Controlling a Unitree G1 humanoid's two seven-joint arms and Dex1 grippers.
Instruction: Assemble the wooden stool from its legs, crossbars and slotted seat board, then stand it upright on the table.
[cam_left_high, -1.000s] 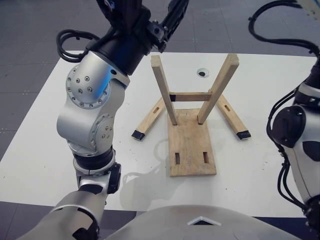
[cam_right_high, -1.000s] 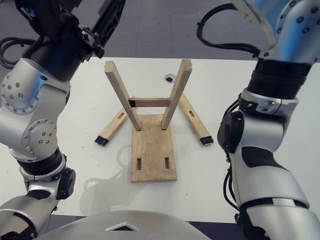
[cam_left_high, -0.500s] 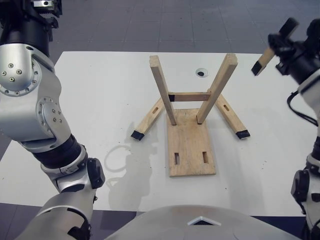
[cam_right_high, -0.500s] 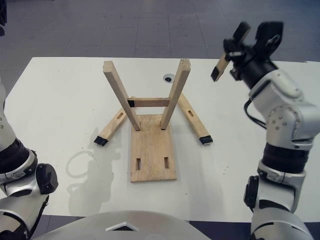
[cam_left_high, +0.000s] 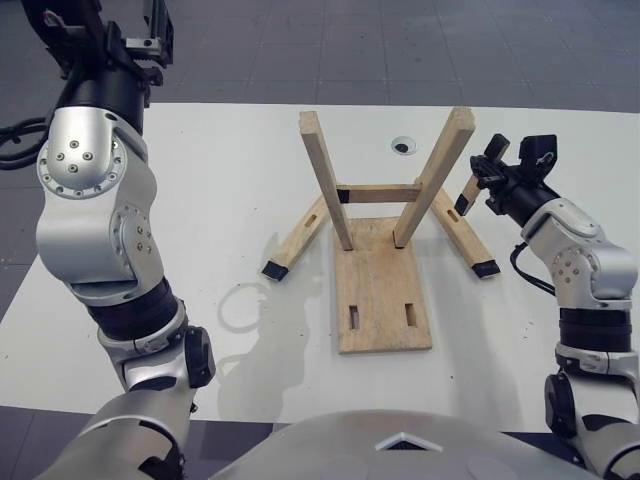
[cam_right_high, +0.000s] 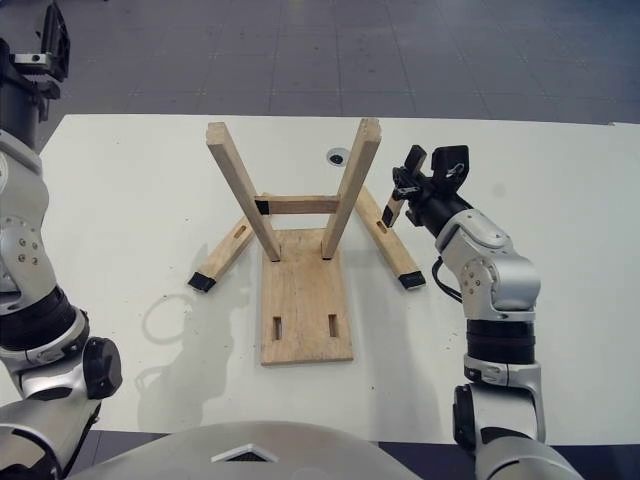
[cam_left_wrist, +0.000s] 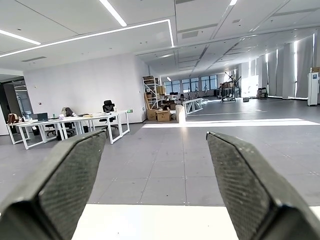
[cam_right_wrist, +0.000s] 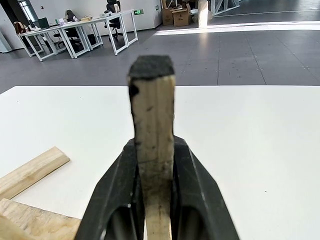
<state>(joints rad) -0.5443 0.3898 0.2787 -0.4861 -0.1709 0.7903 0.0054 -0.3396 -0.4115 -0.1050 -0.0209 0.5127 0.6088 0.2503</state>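
Lowering from higher up on the right, the right gripper (cam_left_high: 485, 172) is now hanging just beside the right standing leg (cam_left_high: 437, 175), its jaws clenching a short crossbar (cam_left_high: 467, 195) with the black tip pointing down. The left gripper (cam_left_wrist: 155, 137) is pulling away to the table's (cam_left_high: 200, 180) far left corner, jaws released and holding nothing. The stool is sitting upside down mid-table: two legs standing in the seat board (cam_left_high: 383, 290), one bar (cam_left_high: 380, 193) joining them, two loose legs (cam_left_high: 298, 238) lying flat either side. Judging by this, the held crossbar is probably being brought in for fitting, with the second leg pair not yet built.
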